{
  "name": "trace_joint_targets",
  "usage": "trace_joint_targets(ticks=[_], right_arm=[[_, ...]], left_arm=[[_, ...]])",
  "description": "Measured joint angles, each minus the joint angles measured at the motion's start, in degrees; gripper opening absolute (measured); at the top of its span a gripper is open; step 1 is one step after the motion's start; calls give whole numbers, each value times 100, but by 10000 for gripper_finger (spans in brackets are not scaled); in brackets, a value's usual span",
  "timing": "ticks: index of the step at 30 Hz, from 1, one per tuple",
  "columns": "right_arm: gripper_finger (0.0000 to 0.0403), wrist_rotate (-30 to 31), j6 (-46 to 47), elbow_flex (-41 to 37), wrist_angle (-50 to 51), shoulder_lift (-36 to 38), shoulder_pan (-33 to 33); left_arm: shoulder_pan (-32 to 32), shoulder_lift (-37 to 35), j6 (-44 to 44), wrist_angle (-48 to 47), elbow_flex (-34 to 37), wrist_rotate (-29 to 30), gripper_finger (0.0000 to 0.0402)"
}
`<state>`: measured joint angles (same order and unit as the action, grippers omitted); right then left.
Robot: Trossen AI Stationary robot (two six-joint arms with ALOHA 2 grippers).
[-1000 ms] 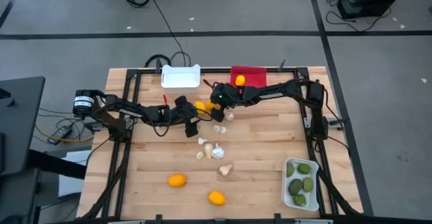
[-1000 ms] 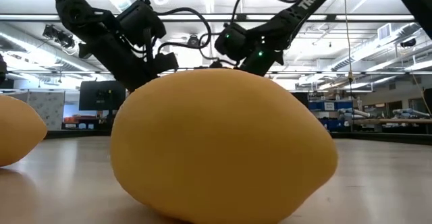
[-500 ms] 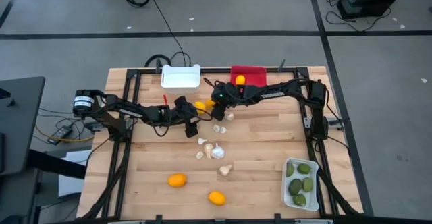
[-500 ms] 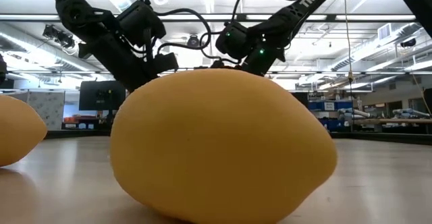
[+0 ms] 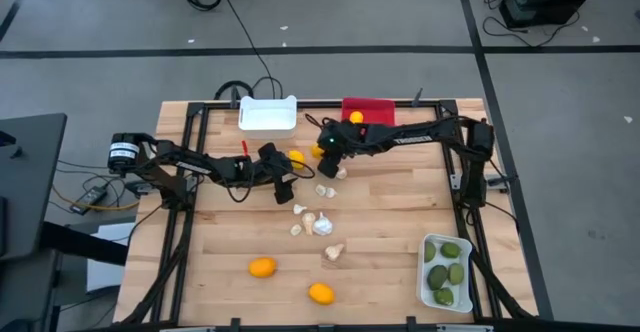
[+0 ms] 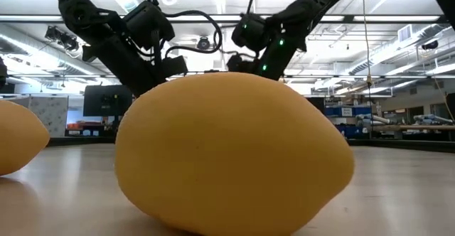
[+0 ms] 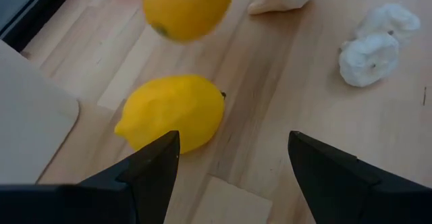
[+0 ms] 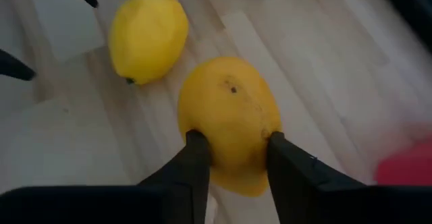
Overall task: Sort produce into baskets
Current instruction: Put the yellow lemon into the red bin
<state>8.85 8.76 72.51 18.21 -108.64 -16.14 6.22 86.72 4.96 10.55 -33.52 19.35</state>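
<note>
The right gripper (image 8: 233, 160) is clamped on a yellow citrus (image 8: 229, 123) and has lifted it off the wood since a second ago, swinging toward the red basket (image 5: 369, 111) at about one o'clock from it, where an orange fruit (image 5: 354, 118) already sits. That looks like one more citrus about to be sorted. The left gripper (image 7: 233, 160) hovers with fingers spread and empty over the second lemon (image 7: 172, 113), at its seven o'clock. Garlic bulbs (image 5: 318, 222) and two oranges (image 5: 262, 267) wait at six o'clock; the green fruits fill the white basket (image 5: 424, 269)
</note>
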Motion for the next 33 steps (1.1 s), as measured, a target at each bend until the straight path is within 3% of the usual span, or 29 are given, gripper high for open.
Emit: trace_joint_targets(ticks=[7, 14, 26, 33], right_arm=[[125, 519, -42, 0, 280, 719, -77], [126, 870, -147, 0, 679, 1348, -610], [131, 972, -90, -19, 1294, 1303, -1738], [210, 949, -83, -22, 1636, 1294, -1913]], left_arm=[[-70, -2, 141, -106, 0, -103, 282], [-144, -4, 197, -204, 0, -103, 282], [-87, -4, 124, -236, 0, -118, 282], [-67, -4, 237, -273, 0, -51, 282]])
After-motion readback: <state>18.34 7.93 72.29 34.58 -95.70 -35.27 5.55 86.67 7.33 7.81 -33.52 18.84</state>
